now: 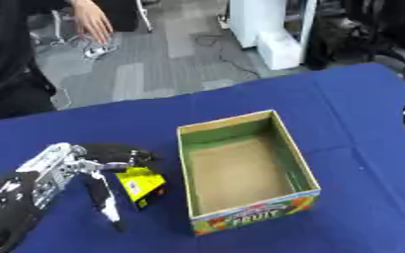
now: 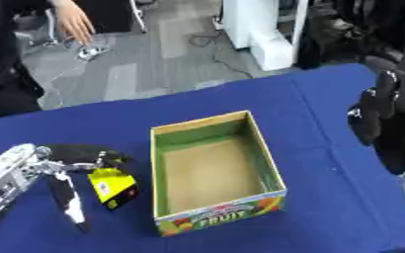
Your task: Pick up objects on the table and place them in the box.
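A small yellow and black packet (image 1: 140, 184) rests on the blue table (image 1: 94, 128), just left of an open cardboard box (image 1: 245, 170) with green inner walls and "FRUIT" printed on its front. The box's brown floor looks bare. My left hand (image 1: 76, 170) is at the packet: the fingers lie along its far side and the thumb stretches down its left side, so the hand brackets it without being closed. My right hand (image 2: 387, 106) hangs at the right edge above the table, fingers curled, nothing in it.
The table's far edge runs diagonally across the top, with grey floor, cables and white equipment (image 1: 275, 34) behind it. A person in black stands at the upper left, off the table.
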{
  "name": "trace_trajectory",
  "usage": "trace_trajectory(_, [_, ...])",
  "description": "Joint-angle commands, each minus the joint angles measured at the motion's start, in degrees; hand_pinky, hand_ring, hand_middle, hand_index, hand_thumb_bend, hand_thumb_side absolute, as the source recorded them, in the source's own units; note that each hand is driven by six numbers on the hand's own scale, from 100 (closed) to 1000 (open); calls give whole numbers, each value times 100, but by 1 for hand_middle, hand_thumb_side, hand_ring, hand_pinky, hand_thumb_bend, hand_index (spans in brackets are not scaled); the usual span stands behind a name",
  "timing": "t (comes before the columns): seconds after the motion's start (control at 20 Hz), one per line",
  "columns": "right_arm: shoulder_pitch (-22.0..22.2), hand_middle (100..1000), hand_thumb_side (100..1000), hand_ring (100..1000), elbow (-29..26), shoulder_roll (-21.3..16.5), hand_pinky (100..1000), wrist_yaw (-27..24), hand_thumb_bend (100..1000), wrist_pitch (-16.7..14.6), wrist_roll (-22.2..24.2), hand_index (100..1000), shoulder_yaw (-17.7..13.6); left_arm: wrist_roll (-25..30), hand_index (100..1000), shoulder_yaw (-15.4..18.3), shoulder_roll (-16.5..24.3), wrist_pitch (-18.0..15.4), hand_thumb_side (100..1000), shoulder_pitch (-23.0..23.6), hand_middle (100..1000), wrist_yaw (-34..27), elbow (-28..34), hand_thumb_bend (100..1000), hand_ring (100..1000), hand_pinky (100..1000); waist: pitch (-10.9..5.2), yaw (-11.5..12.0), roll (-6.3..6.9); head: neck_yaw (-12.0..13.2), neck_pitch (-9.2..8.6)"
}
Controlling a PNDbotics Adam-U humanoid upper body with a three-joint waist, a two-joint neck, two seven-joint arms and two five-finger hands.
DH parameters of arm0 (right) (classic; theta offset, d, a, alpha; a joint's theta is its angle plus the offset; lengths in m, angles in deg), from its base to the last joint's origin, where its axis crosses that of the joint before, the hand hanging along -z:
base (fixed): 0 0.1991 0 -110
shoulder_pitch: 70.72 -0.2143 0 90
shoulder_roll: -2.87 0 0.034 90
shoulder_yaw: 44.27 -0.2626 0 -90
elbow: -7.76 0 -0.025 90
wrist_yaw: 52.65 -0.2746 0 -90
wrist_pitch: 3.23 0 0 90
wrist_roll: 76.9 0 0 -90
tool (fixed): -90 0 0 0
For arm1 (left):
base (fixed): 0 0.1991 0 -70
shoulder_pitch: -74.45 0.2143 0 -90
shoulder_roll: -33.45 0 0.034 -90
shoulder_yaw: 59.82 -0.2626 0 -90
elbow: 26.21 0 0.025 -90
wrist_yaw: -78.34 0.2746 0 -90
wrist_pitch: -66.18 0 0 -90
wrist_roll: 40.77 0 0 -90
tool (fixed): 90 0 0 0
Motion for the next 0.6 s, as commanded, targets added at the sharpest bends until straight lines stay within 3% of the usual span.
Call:
trace_trajectory(0.05, [-78,392,1000,312,-75,-100,150,-35,100,14,3,500,-29,1275,916,119,44,-1281,630,-158,1000,115,-49,927,981,1000,-33,-7,-23,40,-60])
trace_trajectory(0.25, [-93,392,1000,312,-75,-97,150,-45,100,25,0,501,-29,1306,922,123,13,-1281,565,-187,1000,231,-125,908,988,1000,-29,-25,-22,50,-56])
trace_trajectory(0.6, [-105,392,1000,312,-75,-94,150,-43,100,45,6,501,-29,1337,942,143,-19,-1281,468,-241,1000,446,-204,777,1000,1000,-26,-38,-19,68,-61])
